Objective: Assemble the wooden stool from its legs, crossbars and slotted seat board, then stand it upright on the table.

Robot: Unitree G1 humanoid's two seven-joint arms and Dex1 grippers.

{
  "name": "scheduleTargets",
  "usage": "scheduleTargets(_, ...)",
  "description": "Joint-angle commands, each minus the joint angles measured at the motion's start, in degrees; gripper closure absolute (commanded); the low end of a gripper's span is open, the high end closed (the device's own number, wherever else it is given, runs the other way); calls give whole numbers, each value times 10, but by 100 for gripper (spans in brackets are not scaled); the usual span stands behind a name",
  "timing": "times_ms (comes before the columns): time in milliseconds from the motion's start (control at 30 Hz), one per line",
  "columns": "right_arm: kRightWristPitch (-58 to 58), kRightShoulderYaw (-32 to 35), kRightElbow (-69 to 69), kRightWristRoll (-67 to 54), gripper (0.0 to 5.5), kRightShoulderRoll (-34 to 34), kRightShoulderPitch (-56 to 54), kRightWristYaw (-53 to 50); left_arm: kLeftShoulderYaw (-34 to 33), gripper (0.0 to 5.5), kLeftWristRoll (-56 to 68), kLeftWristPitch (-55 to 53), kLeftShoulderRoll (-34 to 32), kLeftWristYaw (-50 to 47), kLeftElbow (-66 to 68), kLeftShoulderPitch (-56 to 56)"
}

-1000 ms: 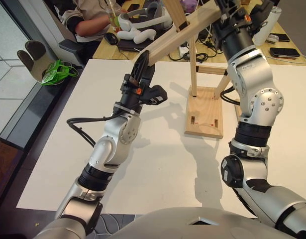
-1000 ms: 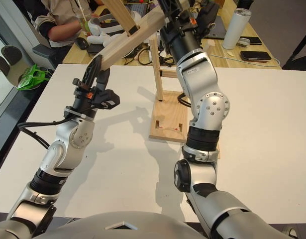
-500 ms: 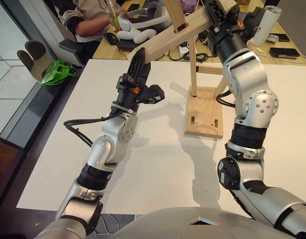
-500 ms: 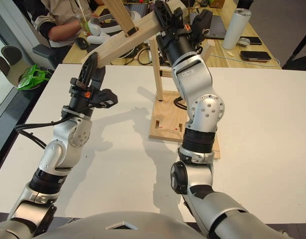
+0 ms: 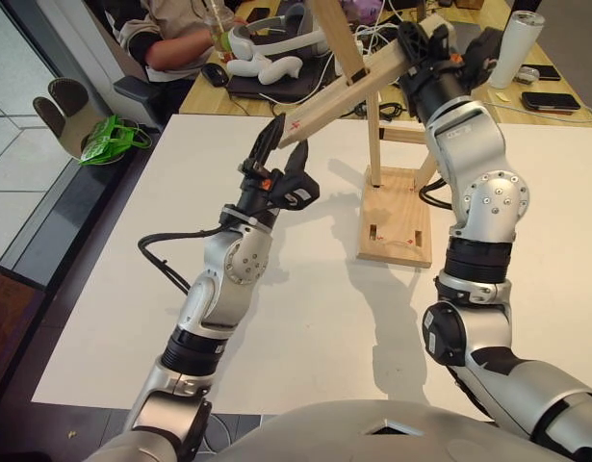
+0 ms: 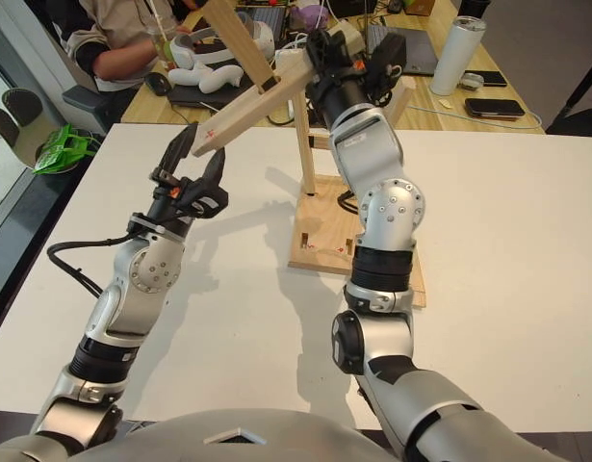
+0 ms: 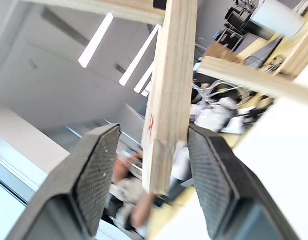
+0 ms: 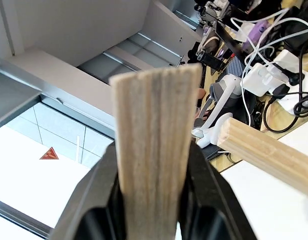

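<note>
A long wooden leg (image 5: 348, 89) hangs slanted above the white table (image 5: 305, 327), with a second wooden piece (image 5: 336, 34) joined across it. My right gripper (image 5: 423, 50) is shut on its upper end, and the wood fills the gap between the fingers (image 8: 101, 180). Around the leg's lower end (image 7: 166, 110) my left gripper (image 5: 286, 144) is open, with a gap on each side. The slotted seat board (image 5: 399, 226) lies flat on the table. Two legs stand upright in it, with a crossbar (image 5: 409, 136) attached.
Behind the table a wooden desk holds a white headset (image 5: 276, 43), cables, phones and a white bottle (image 5: 515, 38); a person sits there. A green bag (image 5: 108, 140) lies on the floor to the left. Bare table stretches in front of the seat board.
My left gripper was shut on the leg's lower end and has now opened and sunk slightly below it. The right gripper has come down a little with the leg.
</note>
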State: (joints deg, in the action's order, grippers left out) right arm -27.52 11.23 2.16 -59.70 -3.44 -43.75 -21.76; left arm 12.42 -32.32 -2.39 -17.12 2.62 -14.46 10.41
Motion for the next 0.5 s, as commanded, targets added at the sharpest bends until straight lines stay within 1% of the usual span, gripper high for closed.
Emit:
scheduleTargets(33, 6, -5, 48, 55, 451, 29, 11, 23, -46, 309, 106, -48, 28, 48, -39, -34)
scheduleTargets(133, -4, -9, 93, 69, 451, 43, 19, 42, -80, 309, 185, -120, 58, 77, -63, -58)
scheduleTargets(167, -15, -19, 118, 80, 451, 56, 29, 49, -103, 309, 212, -158, 72, 74, -66, -58)
scheduleTargets(267, -68, -81, 216, 158, 451, 123, 95, 58, -212, 309, 301, -263, 122, 29, -64, -16)
scheduleTargets(333, -95, -132, 273, 231, 451, 156, 157, 43, -278, 309, 351, -311, 141, -4, -57, 23)
scheduleTargets(433, -114, -189, 321, 326, 451, 166, 229, 12, -327, 309, 395, -345, 150, -36, -50, 65)
scheduleTargets(500, -122, -214, 336, 386, 451, 162, 263, -12, -340, 309, 409, -353, 146, -49, -45, 83)
